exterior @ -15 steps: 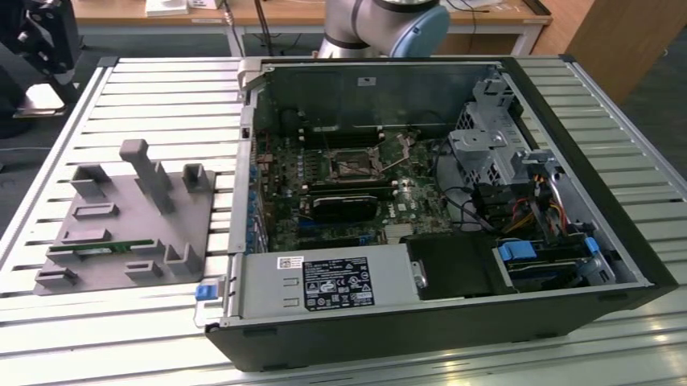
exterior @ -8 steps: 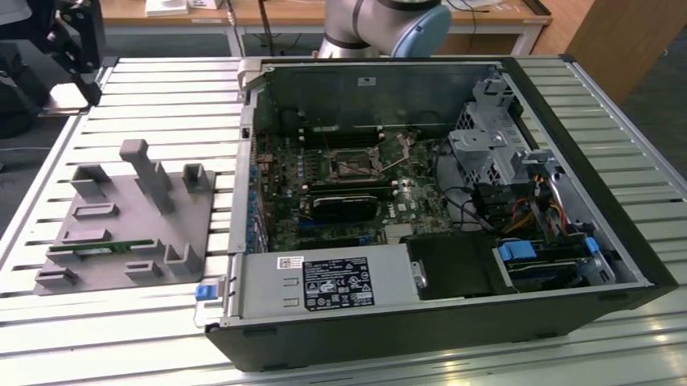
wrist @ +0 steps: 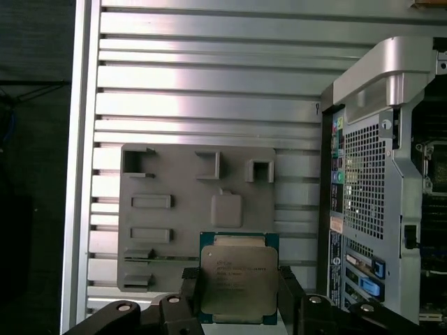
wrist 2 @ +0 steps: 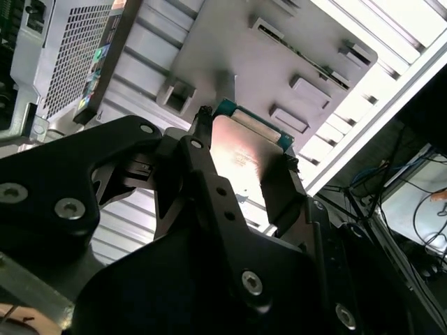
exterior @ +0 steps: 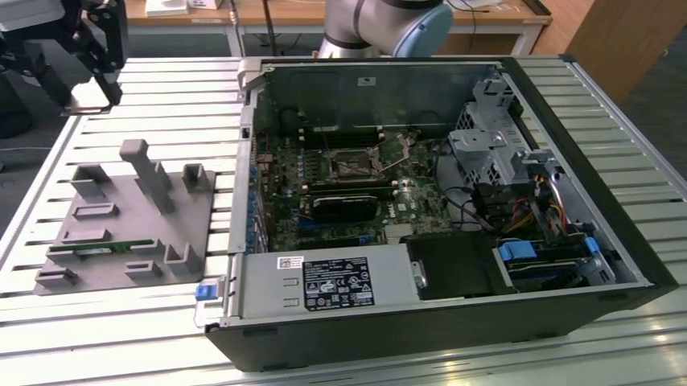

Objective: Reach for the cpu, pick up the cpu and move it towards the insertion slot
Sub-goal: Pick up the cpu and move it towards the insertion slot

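- gripper (wrist: 239,287) was clamped on the cpu (wrist: 238,276), black fingers (wrist: 191,292) on two opposite edges, silver lid facing the first wrist camera
- second wrist view had the same grip from a slant: gripper (wrist 2: 246,143), cpu (wrist 2: 241,150) pinched between the fingers (wrist 2: 283,185), tan-green rim showing at its far edge
- cpu was held in the air over the slatted table (wrist: 209,70), with the gray fixture plate (wrist: 174,181) beneath and beyond it
- exterior view put the gripper (exterior: 95,60) at 10 o'clock of the frame, raised over the table (exterior: 140,88), about 12 o'clock from the fixture plate (exterior: 124,217)
- arm joint (exterior: 387,24) sat at 12 o'clock, behind the open computer case (exterior: 429,342)
- insertion slot (exterior: 355,165) was on the motherboard, mid-case; gripper was well apart from it, at 10 o'clock
- exterior view gave the slot and case interior; the wrist views gave the grip itself, plus the case's perforated rear panel (wrist: 367,181) (wrist 2: 70,49)
- green memory stick (exterior: 102,250) lay in the fixture plate at its 7 o'clock
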